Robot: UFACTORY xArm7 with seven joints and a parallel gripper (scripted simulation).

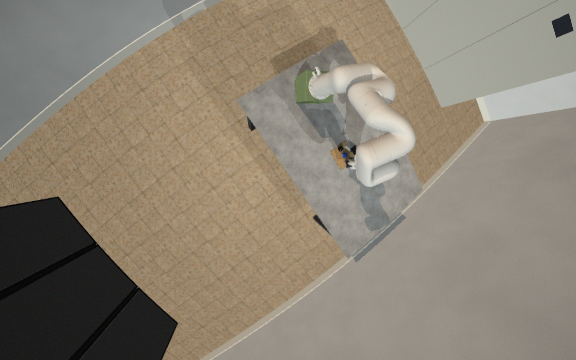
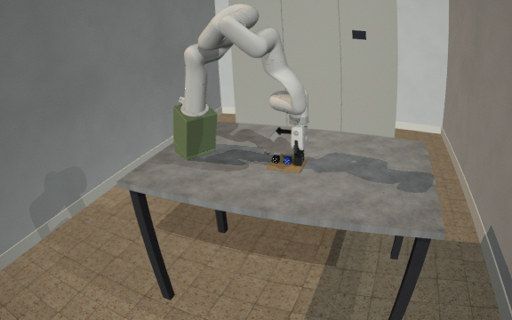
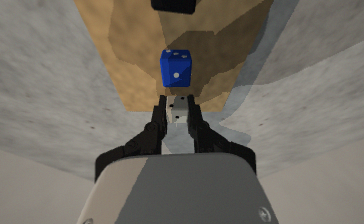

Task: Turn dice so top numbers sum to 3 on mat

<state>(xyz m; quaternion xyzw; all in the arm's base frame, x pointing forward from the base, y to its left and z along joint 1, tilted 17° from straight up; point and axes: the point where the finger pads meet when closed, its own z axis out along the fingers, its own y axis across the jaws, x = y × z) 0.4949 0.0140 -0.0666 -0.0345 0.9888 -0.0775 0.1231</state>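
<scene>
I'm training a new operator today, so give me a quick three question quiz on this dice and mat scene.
1. True or false: the gripper is shut on the white die.
2. Which die lies just beyond the gripper in the wrist view? A: blue die B: black die C: none
3. Fill in: the arm's base stands on a ____ box on the table.

Key: 1 true; 2 A; 3 green.

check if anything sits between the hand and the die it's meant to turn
Nothing visible does. The hand is already shut on the white die, which sits between its fingers at the near edge of the mat. The blue die lies just beyond it, apart, and the black die farther on.
</scene>
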